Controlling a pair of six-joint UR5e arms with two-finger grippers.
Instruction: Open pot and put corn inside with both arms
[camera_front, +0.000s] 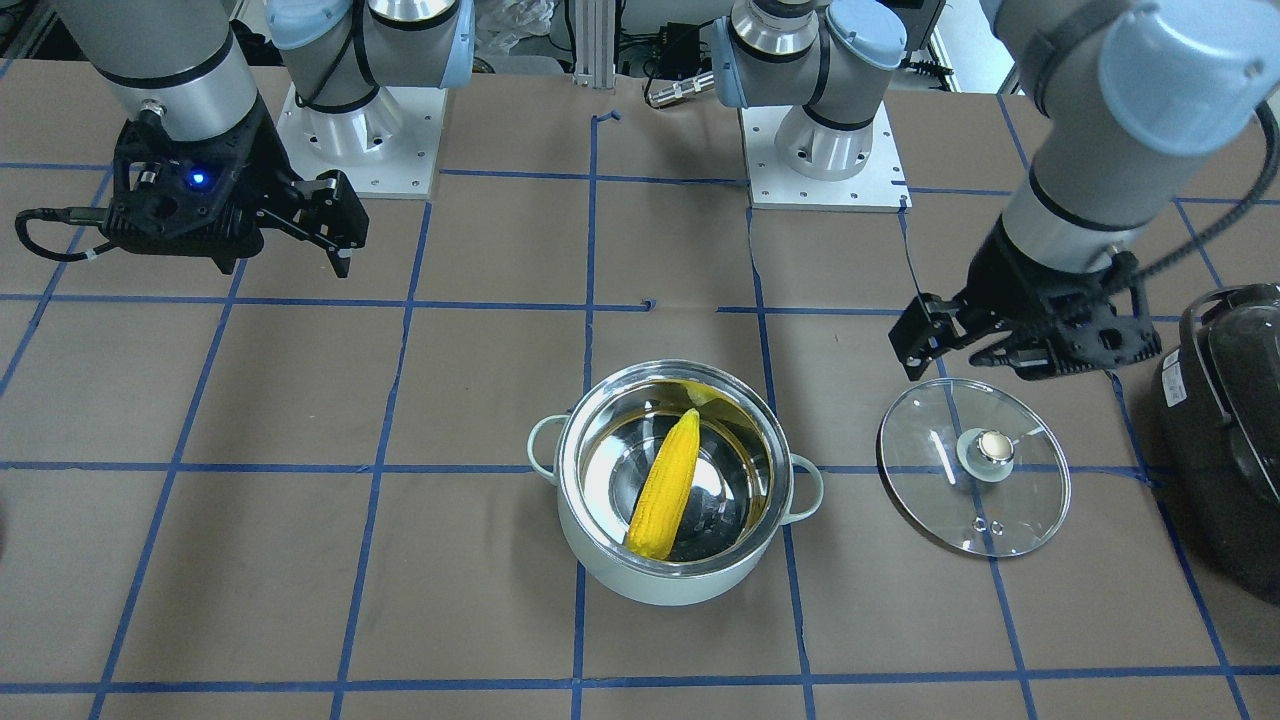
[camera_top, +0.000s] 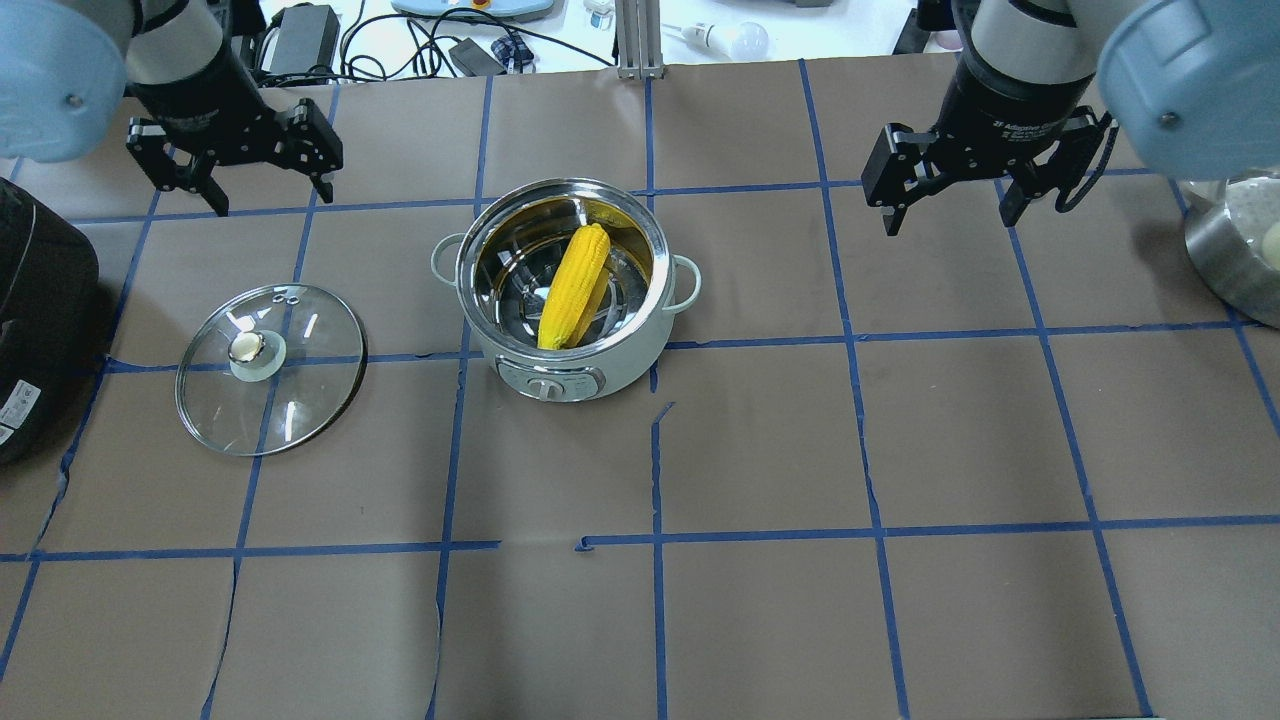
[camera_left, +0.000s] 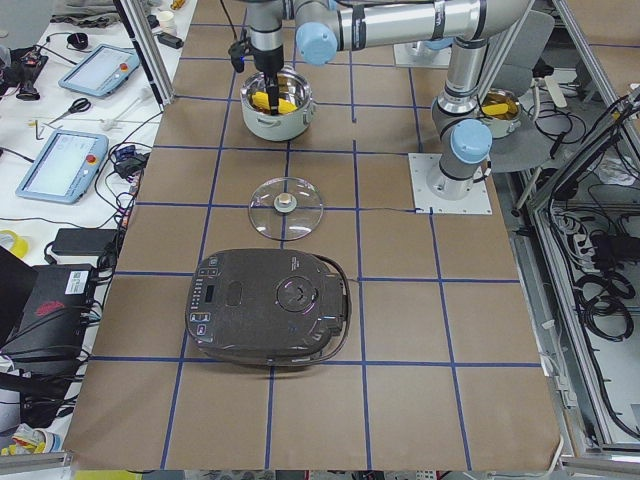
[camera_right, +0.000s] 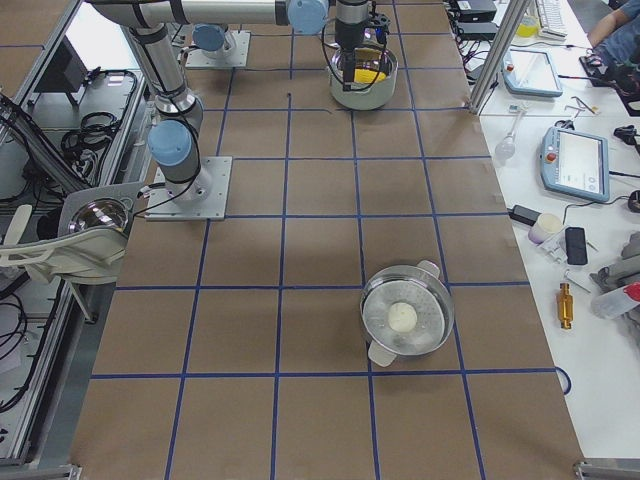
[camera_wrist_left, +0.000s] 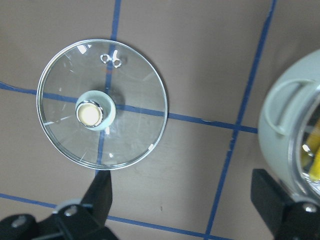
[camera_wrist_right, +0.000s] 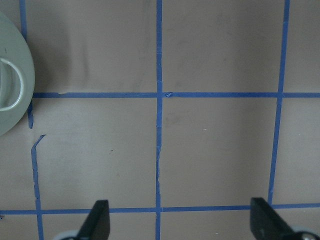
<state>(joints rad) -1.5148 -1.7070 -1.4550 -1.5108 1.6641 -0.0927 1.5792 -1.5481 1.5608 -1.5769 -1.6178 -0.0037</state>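
Brown tabletop (camera_top: 760, 450), crossed by blue tape lines, fills the near stretch in front of the robot. Farther out and left of centre, the glass lid (camera_top: 290, 390) lies flat on the tabletop with its pale knob up, well apart from any tool. Just right of it, not touching, stands the pot (camera_top: 625, 360), uncovered, its control dial facing the robot. The corn (camera_top: 573, 288) is inside the pot, lying slantwise across the steel interior with its tapered end toward the near side. At the far left edge sits a black appliance (camera_top: 40, 320), and at the far right edge a steel bowl (camera_top: 1225, 250). Farthest out, the left tool (camera_top: 272, 200) hangs beyond the lid with its fingers spread wide and empty. The right tool (camera_top: 948, 222) hangs off to the right of the pot, equally wide and holding nothing.
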